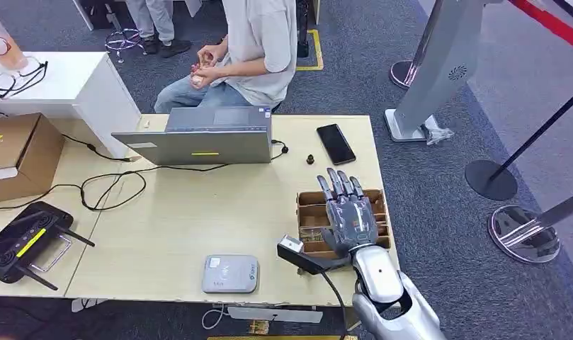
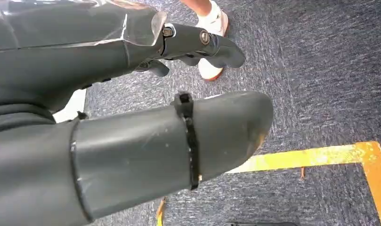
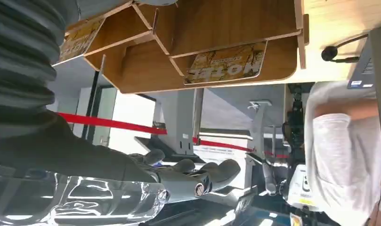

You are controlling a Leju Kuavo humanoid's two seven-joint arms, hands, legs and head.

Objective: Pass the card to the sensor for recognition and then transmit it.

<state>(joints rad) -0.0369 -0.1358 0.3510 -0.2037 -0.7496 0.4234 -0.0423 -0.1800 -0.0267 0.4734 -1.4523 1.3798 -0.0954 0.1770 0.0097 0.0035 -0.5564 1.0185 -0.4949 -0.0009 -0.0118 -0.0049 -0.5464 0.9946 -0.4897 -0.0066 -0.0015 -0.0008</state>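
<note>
A wooden compartment box (image 1: 310, 212) stands near the table's right edge. In the right wrist view, a gold card printed HOTEL (image 3: 226, 63) lies in one compartment of the box (image 3: 216, 23), and a second such card (image 3: 77, 40) lies in another. My right hand (image 1: 348, 212) hovers over the box with its fingers stretched out and nothing in it; its fingers (image 3: 198, 176) are straight and bare. The grey card sensor (image 1: 230, 273) lies flat near the table's front edge, left of the box. My left hand (image 2: 132, 141) hangs over the carpet, holding nothing.
A silver laptop (image 1: 198, 138) stands at the back of the table (image 1: 184, 219), with a black phone (image 1: 336, 144) to its right. A cardboard box (image 1: 14, 152), cables (image 1: 113, 185) and a black antenna device (image 1: 25, 241) lie at the left. A person (image 1: 251, 49) sits behind the table.
</note>
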